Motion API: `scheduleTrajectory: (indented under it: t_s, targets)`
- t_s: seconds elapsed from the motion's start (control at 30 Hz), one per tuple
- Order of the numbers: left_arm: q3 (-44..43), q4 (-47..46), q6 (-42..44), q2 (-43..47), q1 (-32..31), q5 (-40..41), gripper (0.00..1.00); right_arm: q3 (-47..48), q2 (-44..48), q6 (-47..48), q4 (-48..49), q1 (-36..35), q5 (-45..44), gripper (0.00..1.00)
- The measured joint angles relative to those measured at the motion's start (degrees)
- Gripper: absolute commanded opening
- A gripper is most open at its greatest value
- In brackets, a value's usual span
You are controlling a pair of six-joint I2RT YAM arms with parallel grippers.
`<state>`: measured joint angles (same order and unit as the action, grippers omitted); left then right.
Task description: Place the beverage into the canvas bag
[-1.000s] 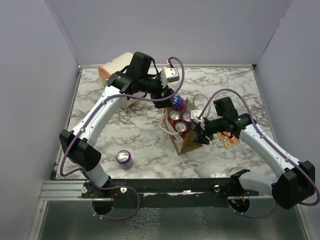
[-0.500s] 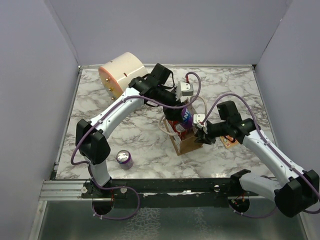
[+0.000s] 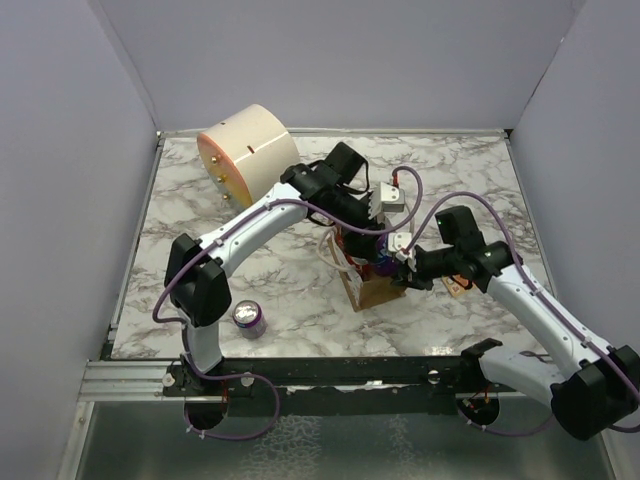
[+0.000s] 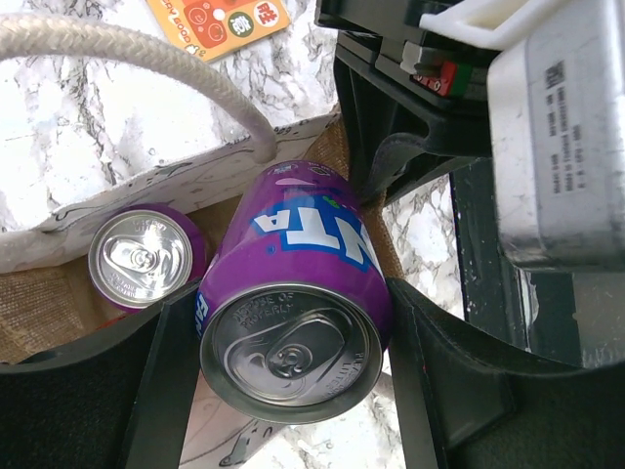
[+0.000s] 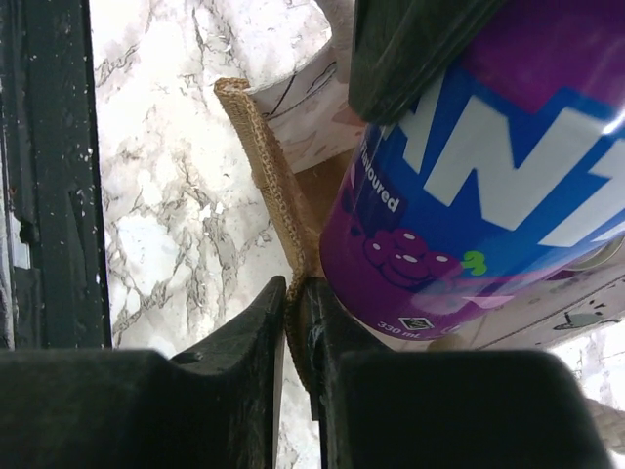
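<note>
Purple can (image 4: 293, 283) gripped by left fingers (image 4: 171, 391) crowds a bagged can (image 4: 142, 256); right fingers (image 5: 256, 327) pinch canvas bag (image 5: 259, 147).

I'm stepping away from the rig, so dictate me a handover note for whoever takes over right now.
Left gripper: shut on the purple Fanta can, held tilted at the mouth of the canvas bag.
Right gripper: shut on the canvas bag rim, steadying it.
Done: another can sits inside the bag.
Left: lower and release the Fanta can; a loose purple can stands on the table near the left arm's base, probably next.
</note>
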<state>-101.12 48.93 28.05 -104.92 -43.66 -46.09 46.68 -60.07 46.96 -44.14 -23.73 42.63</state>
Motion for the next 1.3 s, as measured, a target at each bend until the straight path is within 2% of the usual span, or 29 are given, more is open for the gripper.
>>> scheduleTrajectory:
  t_s: [0.17, 0.43, 0.77, 1.03, 1.3]
  targets:
    - [0.0, 0.3, 1.5, -1.2, -0.7, 0.0, 0.0, -0.3, 0.9, -0.2, -0.2, 0.0, 0.0, 0.08]
    - [-2.1, 5.6, 6.6, -3.9, -2.0, 0.1, 0.0, -0.7, 2.1, -0.8, -0.9, 0.0, -0.6, 0.01]
    - [-5.2, 11.3, 12.9, -6.4, -3.5, 1.3, 0.0, -1.5, 3.0, -1.9, -1.2, 0.1, -1.1, 0.01]
    - [-4.2, 10.4, 15.8, -6.5, -4.4, 1.7, 0.0, -3.1, 4.9, -3.1, -0.7, 0.1, -1.7, 0.01]
    - [-3.9, 11.0, 22.4, -6.5, -4.8, 1.1, 0.0, -4.0, 6.0, -4.3, -0.3, -0.2, -2.9, 0.01]
